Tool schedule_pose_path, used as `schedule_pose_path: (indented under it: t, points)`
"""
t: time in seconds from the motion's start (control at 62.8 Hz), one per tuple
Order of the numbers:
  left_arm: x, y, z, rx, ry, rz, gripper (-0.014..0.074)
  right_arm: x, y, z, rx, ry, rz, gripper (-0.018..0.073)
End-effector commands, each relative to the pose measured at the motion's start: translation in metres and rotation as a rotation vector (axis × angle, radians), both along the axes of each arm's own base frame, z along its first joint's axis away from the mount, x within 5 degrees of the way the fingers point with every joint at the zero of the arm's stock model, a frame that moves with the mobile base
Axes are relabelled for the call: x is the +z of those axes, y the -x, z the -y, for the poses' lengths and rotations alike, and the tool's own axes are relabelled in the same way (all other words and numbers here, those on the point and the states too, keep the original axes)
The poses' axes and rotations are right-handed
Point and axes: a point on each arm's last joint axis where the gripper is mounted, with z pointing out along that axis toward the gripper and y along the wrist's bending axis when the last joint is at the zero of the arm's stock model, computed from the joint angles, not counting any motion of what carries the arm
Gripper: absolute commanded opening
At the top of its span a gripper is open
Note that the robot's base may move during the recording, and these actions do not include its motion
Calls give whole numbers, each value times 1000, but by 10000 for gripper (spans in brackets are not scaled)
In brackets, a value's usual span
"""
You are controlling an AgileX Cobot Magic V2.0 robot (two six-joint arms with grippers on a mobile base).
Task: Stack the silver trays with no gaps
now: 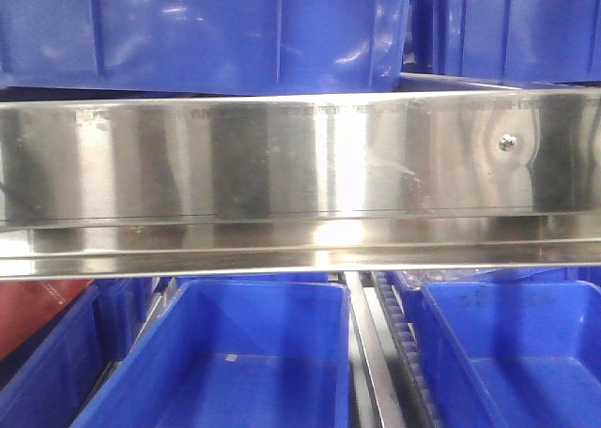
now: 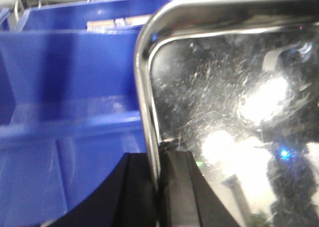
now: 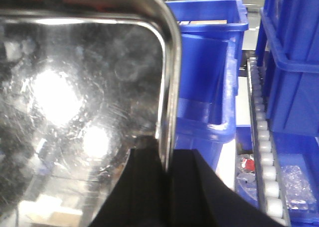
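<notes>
left wrist view: blue bin (image 2: 70, 87) fills the left side, pale label strip (image 2: 117, 23) on its far rim. just right of it the silver tray (image 2: 229, 102), scratched shiny bottom with bright glare, rounded corner at top. left tool (image 2: 158, 161) at the bottom edge, black fingers (image 2: 182, 187) clenched on the tray's left rim, one outside, one inside the pan, rim pinched between them. cannot tell what is under the tray. front view: reddish surface (image 1: 28, 315) at lower left, upper blue bins (image 1: 188, 34) along the top, steel shelf panel (image 1: 282, 165) across the whole width under them, screw (image 1: 507, 143) near its right end. below the panel two lower blue bins (image 1: 235, 362), side by side, with a metal rail (image 1: 371, 353) between them. right wrist view: the silver tray (image 3: 75, 102) takes the left half, glare on its bottom, rounded corner at top right. right tool (image 3: 167, 160) at bottom centre, black fingers (image 3: 144, 177) gripping the tray's right rim, one each side of it. right of the rim an open bin (image 3: 209, 62), then a roller rail (image 3: 261, 137) running away from the camera, then stacked bins (image 3: 294, 62) at the far right. below those, clear packets (image 3: 296, 187) and a small red item (image 3: 245, 163) lie in low bins beside the rail.
</notes>
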Motion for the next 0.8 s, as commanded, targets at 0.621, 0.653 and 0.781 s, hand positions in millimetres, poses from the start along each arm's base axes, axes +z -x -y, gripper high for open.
schedule_pose_path:
  t: [0.621,0.653,0.781]
  points:
    - [20,5,11,-102,93,165,-13,20,4,-14,122,-96,162,-80]
    - [20,5,11,-102,93,165,-13,20,4,-14,123,-97,165,-80]
    - [20,5,11,-102,93,165,-13,20,4,-14,123,-97,165,-80]
